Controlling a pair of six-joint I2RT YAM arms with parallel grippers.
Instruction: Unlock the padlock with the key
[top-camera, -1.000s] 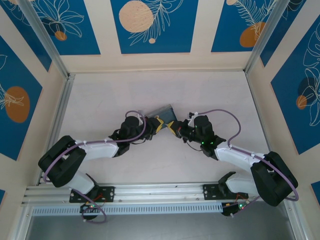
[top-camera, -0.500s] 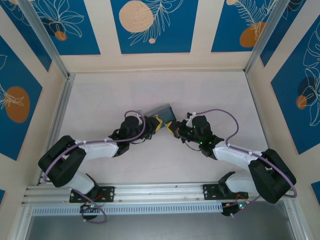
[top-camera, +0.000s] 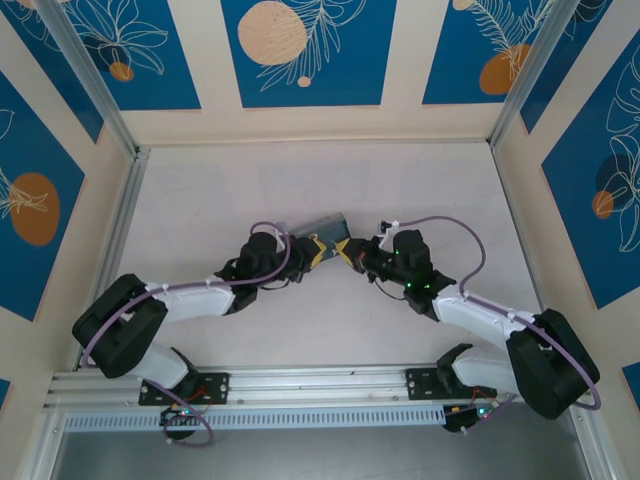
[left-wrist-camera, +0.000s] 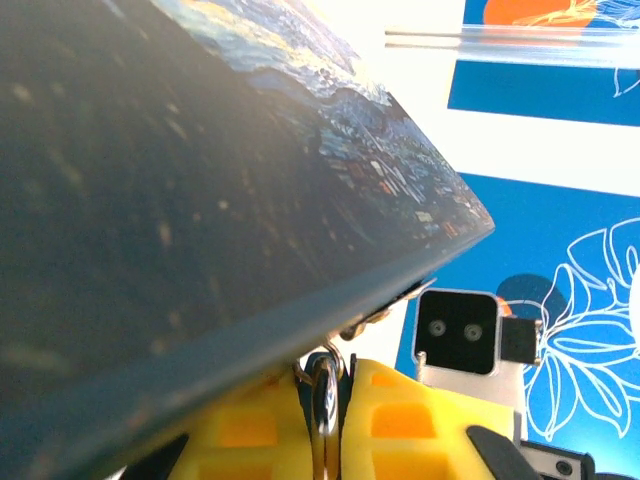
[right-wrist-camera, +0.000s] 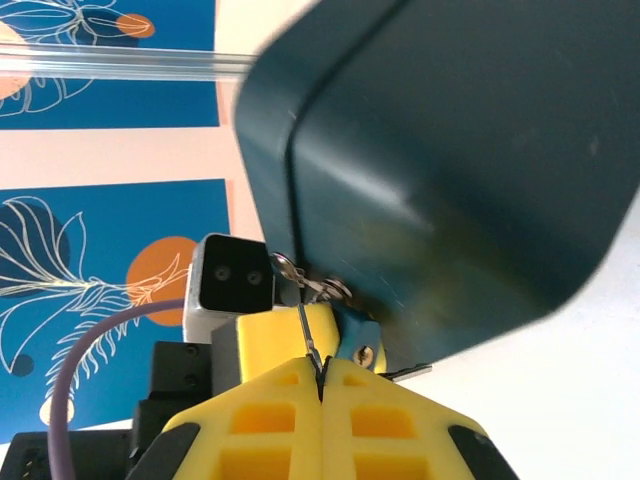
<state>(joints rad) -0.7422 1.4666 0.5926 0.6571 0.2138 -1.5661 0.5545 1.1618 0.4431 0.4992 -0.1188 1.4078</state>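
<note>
Right end effector (right-wrist-camera: 320, 385) is pressed together, pinching the key (right-wrist-camera: 308, 335) by one end. The shaft sticks up toward the padlock (right-wrist-camera: 357, 335), which hangs at the edge of the tin (right-wrist-camera: 450, 150), mid-bench (top-camera: 200, 200). Left end effector (left-wrist-camera: 325, 400) is nearly closed on a metal loop under the tin edge. I read that loop as the shackle, so left is steadying the padlock.

Key sits just beside the body; can't tell if the tip is in the keyway.

To do it well:
- left holds rigid, no drift
- line the shaft up with the keyway before pushing
- seat fully, then twist slowly
- thin key, so side load would likely bend it or slip it in my grip
</note>
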